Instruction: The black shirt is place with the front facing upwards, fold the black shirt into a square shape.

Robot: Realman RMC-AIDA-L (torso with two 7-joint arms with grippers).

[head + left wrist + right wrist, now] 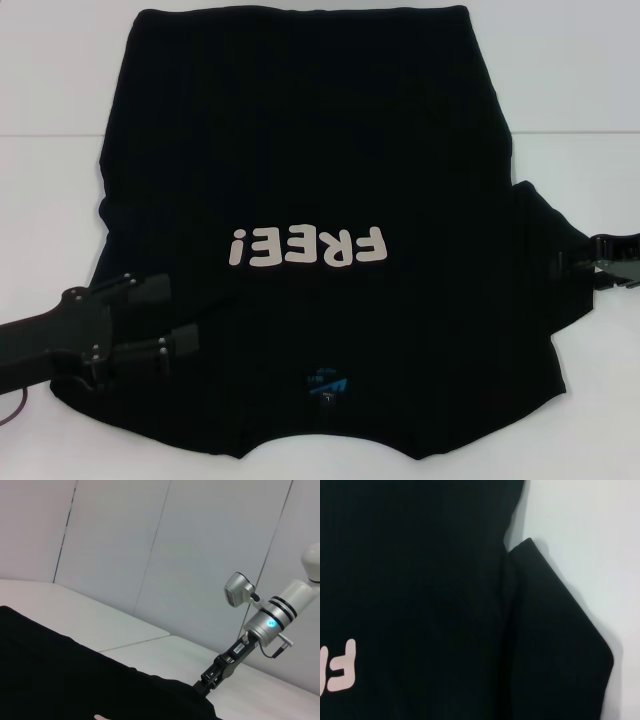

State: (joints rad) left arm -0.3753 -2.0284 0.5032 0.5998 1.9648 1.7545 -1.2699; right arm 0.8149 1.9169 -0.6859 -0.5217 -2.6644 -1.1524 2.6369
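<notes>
Head camera looking steeply down over the whole shirt (300, 150), left wrist camera facing low across it toward the right gripper (210, 680), right wrist camera viewing its sleeve closely.

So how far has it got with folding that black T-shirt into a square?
Barely started. The black shirt lies spread face up on the white table, lettering showing, with only the left sleeve folded in. In hand: the left gripper sits over the left sleeve area and the right gripper is at the right sleeve's edge, apparently about to take hold. Left to do: the right sleeve and the body folds.
</notes>
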